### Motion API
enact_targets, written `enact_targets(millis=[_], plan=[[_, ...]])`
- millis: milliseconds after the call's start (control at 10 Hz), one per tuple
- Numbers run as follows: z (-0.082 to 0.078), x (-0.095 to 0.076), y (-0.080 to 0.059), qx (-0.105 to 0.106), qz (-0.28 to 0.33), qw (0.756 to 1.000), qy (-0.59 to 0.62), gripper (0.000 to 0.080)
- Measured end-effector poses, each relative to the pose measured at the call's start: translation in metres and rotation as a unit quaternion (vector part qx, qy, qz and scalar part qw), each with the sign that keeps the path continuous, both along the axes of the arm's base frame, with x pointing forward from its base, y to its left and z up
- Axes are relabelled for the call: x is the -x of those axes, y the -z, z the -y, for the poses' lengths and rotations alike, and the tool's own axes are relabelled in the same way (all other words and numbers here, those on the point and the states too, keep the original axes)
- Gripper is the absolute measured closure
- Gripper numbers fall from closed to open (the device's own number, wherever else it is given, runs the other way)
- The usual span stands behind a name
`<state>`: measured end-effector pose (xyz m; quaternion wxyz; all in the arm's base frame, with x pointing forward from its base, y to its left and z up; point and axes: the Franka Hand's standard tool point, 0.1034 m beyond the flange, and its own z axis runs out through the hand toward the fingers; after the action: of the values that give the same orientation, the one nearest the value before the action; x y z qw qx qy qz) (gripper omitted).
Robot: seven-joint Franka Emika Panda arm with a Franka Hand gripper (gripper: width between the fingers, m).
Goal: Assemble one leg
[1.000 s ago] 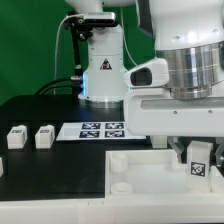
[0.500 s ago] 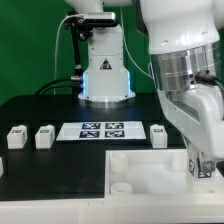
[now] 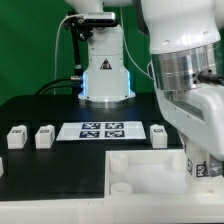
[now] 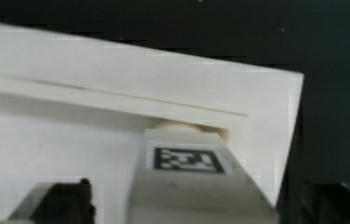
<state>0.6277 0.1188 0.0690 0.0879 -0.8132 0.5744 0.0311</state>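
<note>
One leg (image 4: 190,170) between end effector (image 4: 186,205) fingers

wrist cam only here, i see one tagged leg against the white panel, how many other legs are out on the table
Observer: Three show clearly on the black table: one leg and a second leg at the exterior view's left, and a third leg toward its right.
Operator: whats between them
Observer: The marker board lies flat between the second leg and the third leg.
Operator: any socket on the panel i cant see
Observer: Yes, the white panel has a round socket near its corner at the exterior view's left.
</note>
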Motion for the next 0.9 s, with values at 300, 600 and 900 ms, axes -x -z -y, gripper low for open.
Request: enact_targets(millis=[300,600,900], plan=[[0.0015,-0.0007,0.0005,0.012,0.029,0.987,-0.156,0.0154],[0.0001,-0.0001,0.0006,0.046,0.058,0.921,-0.383,0.0151],[0.0031,0.0027,0.0035,0.059,0.078,0.819,-0.566,0.0151]])
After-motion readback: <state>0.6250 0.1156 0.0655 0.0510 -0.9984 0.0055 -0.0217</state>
